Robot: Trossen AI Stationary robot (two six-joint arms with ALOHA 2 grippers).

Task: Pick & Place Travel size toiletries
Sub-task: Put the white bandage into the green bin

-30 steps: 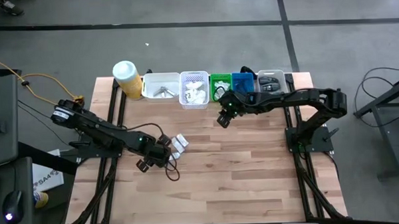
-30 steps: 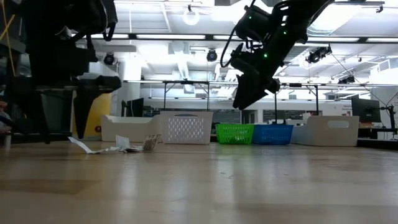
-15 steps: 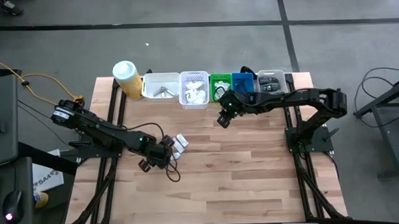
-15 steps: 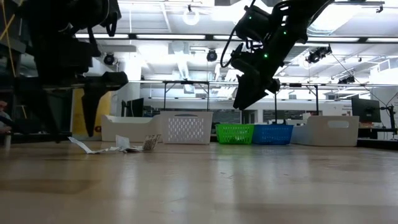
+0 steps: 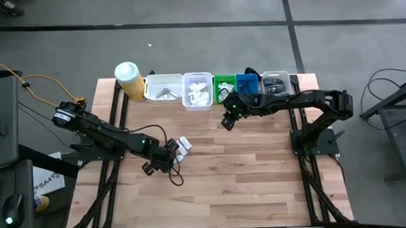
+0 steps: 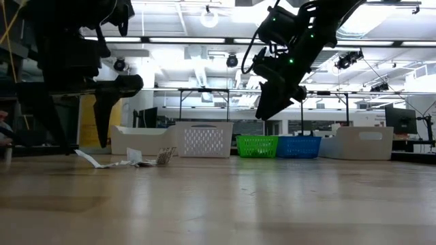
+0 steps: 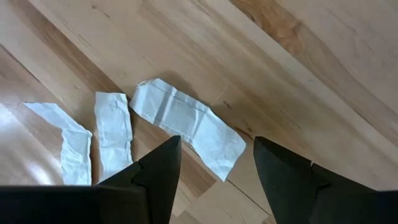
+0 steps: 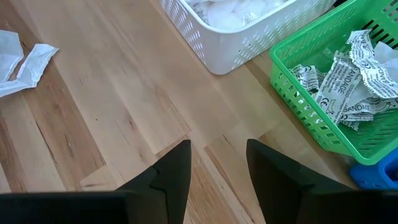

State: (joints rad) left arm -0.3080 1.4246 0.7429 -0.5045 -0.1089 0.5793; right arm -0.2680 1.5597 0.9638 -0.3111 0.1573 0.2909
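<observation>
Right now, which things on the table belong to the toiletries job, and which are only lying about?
Belong to the job:
flat white plastic sachets
white slotted basket
green mesh basket
open left gripper above the sachets

Only lying about:
yellow canister with white lid
right gripper, waiting open

We see bare wood across the table's near half; the bins and yellow canister wall its far edge.

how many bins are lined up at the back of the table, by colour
white bins: 3, at and
green bin: 1
blue bin: 1
total: 5
</observation>
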